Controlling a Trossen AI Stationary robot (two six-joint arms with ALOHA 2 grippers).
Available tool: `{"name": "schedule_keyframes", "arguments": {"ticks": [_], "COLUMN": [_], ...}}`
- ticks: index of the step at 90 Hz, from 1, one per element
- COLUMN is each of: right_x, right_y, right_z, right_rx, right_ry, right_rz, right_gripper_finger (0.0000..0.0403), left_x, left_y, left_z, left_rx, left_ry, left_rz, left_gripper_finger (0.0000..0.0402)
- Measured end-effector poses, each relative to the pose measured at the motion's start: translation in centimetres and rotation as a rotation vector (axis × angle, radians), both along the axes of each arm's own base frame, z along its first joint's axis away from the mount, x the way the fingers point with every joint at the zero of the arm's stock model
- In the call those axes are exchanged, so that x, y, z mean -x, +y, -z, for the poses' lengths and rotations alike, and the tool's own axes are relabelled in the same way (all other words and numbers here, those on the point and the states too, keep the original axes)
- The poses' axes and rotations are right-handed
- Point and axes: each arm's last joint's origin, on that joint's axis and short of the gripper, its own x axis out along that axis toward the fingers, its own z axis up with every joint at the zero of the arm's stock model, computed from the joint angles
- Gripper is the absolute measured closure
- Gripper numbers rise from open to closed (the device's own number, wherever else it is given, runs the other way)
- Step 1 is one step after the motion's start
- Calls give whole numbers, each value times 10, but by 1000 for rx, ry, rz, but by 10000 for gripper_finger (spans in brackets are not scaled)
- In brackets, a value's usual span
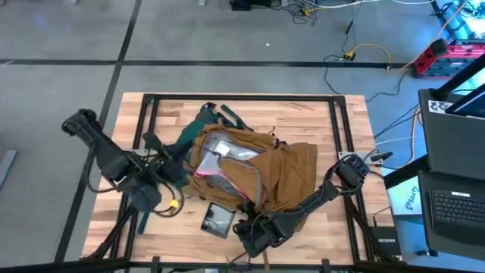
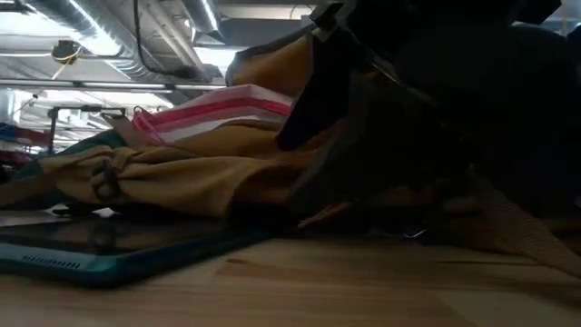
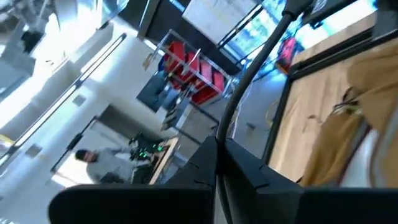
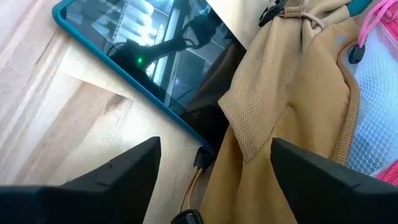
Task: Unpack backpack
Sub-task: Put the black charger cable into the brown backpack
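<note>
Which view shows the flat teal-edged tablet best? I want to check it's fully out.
The right wrist view: the flat teal-edged tablet shows large at the upper left, one corner under the tan fabric backpack. High view shows it small; low view only edge-on; left wrist view not at all.

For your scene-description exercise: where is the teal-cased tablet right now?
In the high view the tablet lies flat on the table's front part, just before the backpack's open mouth, left of the right pincer.

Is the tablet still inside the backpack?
No: in the right wrist view the tablet lies flat on the table beside the backpack, only one corner tucked under its fabric.
</note>
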Motion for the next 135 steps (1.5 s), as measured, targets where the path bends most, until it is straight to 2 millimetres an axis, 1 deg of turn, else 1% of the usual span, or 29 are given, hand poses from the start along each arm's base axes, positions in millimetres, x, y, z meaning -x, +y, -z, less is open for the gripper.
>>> {"name": "schedule_keyframes", "arguments": {"ticks": [26, 45, 66, 77, 86, 91, 98, 109, 118, 130, 135], "right_x": [0, 0, 0, 0, 0, -1, -3, -6, -9, -6, -4], "right_y": [0, 0, 0, 0, -2, -2, -3, -3, -1, -3, -7], "right_z": [0, 0, 0, 0, -2, -7, -15, -34, -56, -86, -94], "right_rx": [1, -2, -25, -19, 46, 89, 160, 247, 264, 250, 240], "right_ry": [0, -3, -14, -17, -58, -86, -119, -170, -197, -207, -206], "right_rz": [0, 5, 29, 33, 67, 89, 121, 169, 209, 279, 318], "right_gripper_finger": [114, 114, 114, 114, 114, 114, 114, 114, 114, 114, 114], "left_x": [-23, -42, -57, -64, -67, -68, -69, -69, -68, -65, -64], "left_y": [34, 53, 59, 54, 52, 51, 50, 46, 42, 36, 33], "left_z": [-3, -4, 10, 34, 56, 66, 76, 86, 91, 98, 101], "left_rx": [-7, 174, 352, 377, 370, 362, 360, 334, 330, 318, 319], "left_ry": [24, 21, 7, 27, 52, 53, 37, 26, 3, 15, 14], "left_rz": [-161, -40, 144, 233, 282, 296, 320, 377, 421, 461, 483], "left_gripper_finger": [401, 401, 401, 401, 401, 401, 401, 401, 401, 401, 401]}}
